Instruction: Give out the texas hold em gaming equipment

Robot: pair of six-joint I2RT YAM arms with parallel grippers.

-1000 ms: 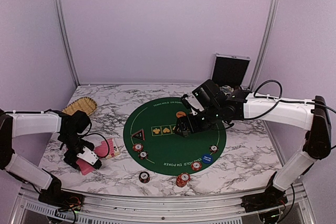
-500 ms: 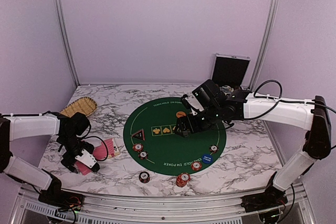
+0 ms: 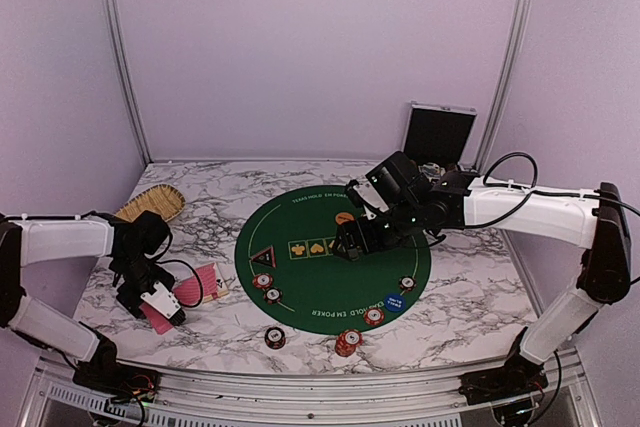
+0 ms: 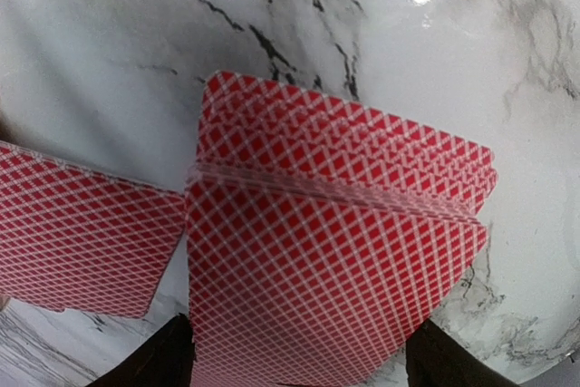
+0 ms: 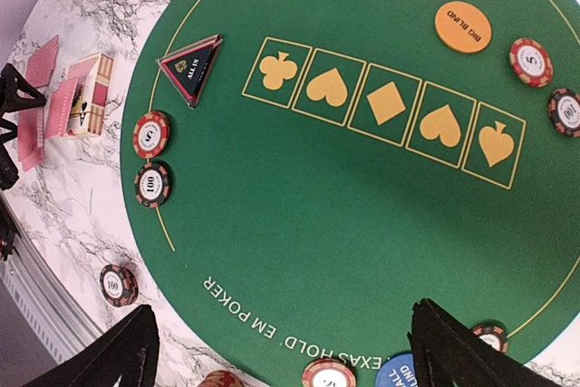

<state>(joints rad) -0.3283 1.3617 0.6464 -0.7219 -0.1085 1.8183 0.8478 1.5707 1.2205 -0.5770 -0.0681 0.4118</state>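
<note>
The left pincer has drifted slightly toward the desk's left edge over the last second. It is closing around a fanned stack of cards, red backs up, on the marble, and a second card pile lies just beside it on the desk. The right pincer has not moved. It hangs released and empty over the green mat, where the chips, the black triangular marker and the orange disc are already set out. Dealing the cards looks like the remaining job.
</note>
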